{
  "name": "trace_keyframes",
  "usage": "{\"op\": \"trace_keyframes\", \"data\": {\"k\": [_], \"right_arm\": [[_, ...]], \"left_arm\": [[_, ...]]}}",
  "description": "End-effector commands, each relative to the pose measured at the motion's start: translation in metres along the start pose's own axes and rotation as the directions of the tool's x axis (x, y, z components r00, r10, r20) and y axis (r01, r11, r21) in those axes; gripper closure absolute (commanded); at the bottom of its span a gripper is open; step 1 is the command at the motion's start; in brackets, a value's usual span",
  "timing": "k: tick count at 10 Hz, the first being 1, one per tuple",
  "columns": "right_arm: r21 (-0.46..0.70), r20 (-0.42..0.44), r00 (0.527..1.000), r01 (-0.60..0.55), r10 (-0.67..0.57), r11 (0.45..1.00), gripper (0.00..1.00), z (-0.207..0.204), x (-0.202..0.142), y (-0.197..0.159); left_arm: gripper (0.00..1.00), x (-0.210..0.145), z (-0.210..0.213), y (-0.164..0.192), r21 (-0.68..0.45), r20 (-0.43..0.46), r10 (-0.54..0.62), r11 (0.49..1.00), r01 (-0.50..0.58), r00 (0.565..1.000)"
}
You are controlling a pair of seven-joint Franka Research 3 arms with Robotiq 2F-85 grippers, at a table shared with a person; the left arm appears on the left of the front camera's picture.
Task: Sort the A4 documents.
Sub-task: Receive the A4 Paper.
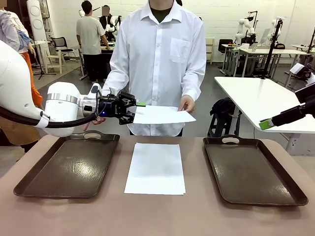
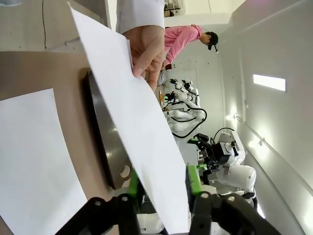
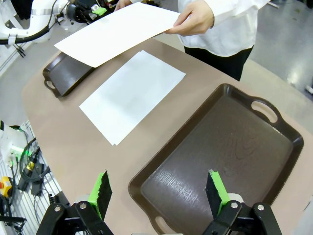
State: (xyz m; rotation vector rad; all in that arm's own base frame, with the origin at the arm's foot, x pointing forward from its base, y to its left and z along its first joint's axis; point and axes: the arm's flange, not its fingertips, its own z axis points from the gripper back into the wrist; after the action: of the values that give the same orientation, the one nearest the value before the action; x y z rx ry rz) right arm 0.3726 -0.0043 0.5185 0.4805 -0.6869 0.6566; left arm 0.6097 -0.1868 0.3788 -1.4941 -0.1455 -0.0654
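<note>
The table [image 1: 157,216] bears a stack of A4 documents [image 1: 155,168] between left tray [image 1: 69,167] and right tray [image 1: 251,169].

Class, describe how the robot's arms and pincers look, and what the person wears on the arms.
The left arm is white and rounded, with a silver wrist ring and a black cable looping beneath. The left pincer and right pincer are black with green pads. The person wears long white shirt sleeves.

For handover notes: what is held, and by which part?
Person's hand grips the raised white A4 paper sheet by one short edge; left tool straddles the opposite edge, grip unclear.
</note>
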Motion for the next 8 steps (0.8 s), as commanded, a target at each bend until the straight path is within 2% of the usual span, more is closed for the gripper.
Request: {"op": "trace_keyframes", "data": {"k": [1, 3, 4, 8], "right_arm": [[0.02, 0.012, 1.0, -0.001, 0.001, 1.0, 0.0, -0.002, -0.001, -0.002], [0.02, 0.012, 1.0, -0.001, 0.001, 1.0, 0.0, -0.002, -0.001, -0.002], [0.02, 0.012, 1.0, -0.001, 0.001, 1.0, 0.0, -0.002, -0.001, -0.002], [0.02, 0.012, 1.0, -0.001, 0.001, 1.0, 0.0, -0.002, -0.001, -0.002]], "left_arm": [[0.76, -0.003, -0.005, 0.001, -0.017, 0.037, -0.008, 1.0, 0.009, 0.999], [0.95, -0.004, -0.007, 0.002, -0.023, 0.039, 0.001, 1.0, 0.0, 0.999], [1.0, -0.004, -0.011, 0.004, -0.03, 0.03, 0.009, 1.0, -0.008, 0.999], [1.0, -0.007, -0.008, 0.009, -0.022, 0.021, 0.013, 1.0, -0.012, 1.0]]}}
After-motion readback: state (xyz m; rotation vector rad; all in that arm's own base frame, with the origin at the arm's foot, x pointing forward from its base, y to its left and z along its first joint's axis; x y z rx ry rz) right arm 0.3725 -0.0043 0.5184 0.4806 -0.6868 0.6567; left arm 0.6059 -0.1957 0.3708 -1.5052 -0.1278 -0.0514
